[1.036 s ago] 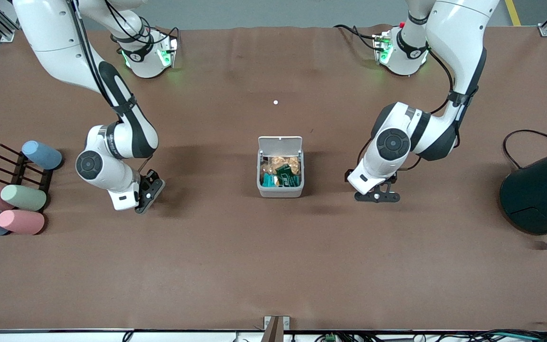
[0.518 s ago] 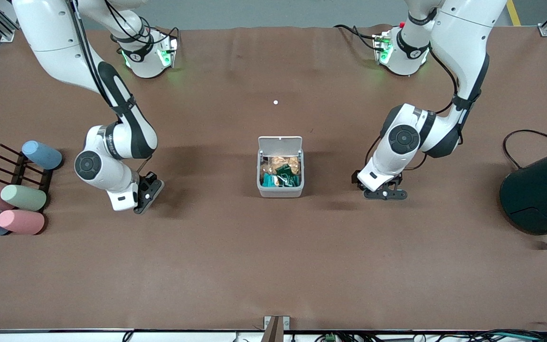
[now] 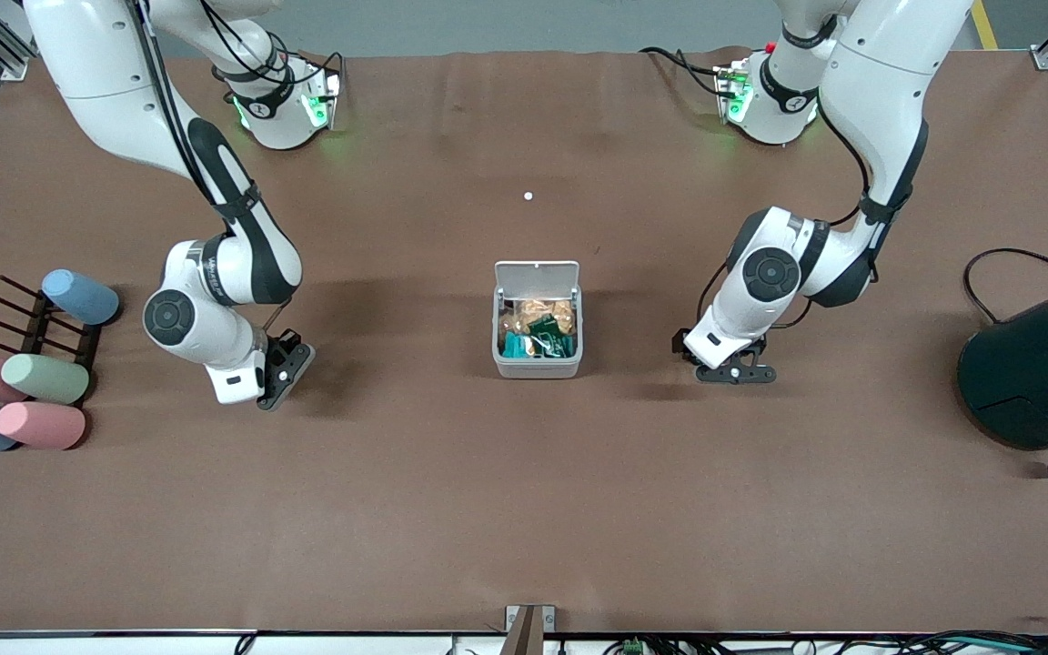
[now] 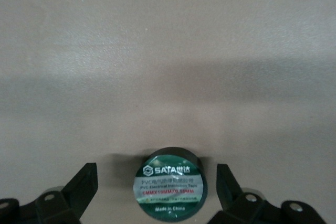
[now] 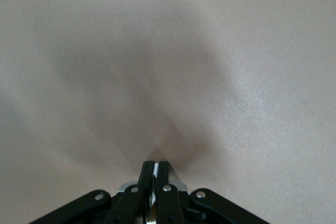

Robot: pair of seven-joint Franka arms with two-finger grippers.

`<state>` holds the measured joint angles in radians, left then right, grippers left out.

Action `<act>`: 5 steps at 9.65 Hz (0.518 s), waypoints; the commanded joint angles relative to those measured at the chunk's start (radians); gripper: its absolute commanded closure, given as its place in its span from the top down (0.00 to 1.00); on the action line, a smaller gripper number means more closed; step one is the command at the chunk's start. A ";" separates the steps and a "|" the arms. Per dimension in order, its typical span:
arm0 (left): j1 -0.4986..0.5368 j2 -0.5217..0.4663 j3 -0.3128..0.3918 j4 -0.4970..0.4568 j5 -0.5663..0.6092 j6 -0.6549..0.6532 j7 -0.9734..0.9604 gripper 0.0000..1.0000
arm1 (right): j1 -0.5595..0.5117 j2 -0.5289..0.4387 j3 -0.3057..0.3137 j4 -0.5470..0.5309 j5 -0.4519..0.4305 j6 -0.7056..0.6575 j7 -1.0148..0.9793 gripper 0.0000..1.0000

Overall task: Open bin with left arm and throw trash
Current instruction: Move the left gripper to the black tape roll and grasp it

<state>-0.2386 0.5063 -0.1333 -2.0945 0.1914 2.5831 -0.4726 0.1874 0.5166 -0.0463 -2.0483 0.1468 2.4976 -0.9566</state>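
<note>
Front view: bin mid-desk, lid up, packets inside. Left gripper beside bin toward left arm's end, jaws apart around black disc, not yet clamped. Right gripper waits, fingers together. Disc left to bin.

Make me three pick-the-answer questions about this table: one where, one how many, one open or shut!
1. Where is the disc?
A on the floor
B on the table between the left gripper's open fingers
C on a shelf

2. How many cylinders lie at the right arm's end?
A two
B five
C nine

3. The bin's lid is:
A shut
B gone
C open

Answers:
1 B, the left wrist view shows it between the fingers.
2 B, two pink, two blue, one green.
3 C, it stands up and wrappers show inside.

The right gripper waits shut above the table.
</note>
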 commanded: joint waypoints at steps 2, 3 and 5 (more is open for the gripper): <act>0.008 0.011 -0.011 -0.001 -0.009 0.011 -0.026 0.90 | 0.004 0.000 0.017 0.100 0.153 -0.115 0.010 0.00; 0.005 0.014 -0.017 -0.002 -0.009 0.008 -0.026 0.65 | 0.023 -0.001 0.019 0.134 0.171 -0.146 0.066 0.00; 0.012 0.017 -0.034 0.001 -0.012 0.002 -0.027 0.14 | 0.038 -0.044 0.066 0.146 0.172 -0.154 0.274 0.00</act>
<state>-0.2375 0.5214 -0.1535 -2.0914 0.1885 2.5892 -0.4930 0.2133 0.5114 -0.0073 -1.8995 0.2989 2.3583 -0.7929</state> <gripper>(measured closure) 0.322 0.943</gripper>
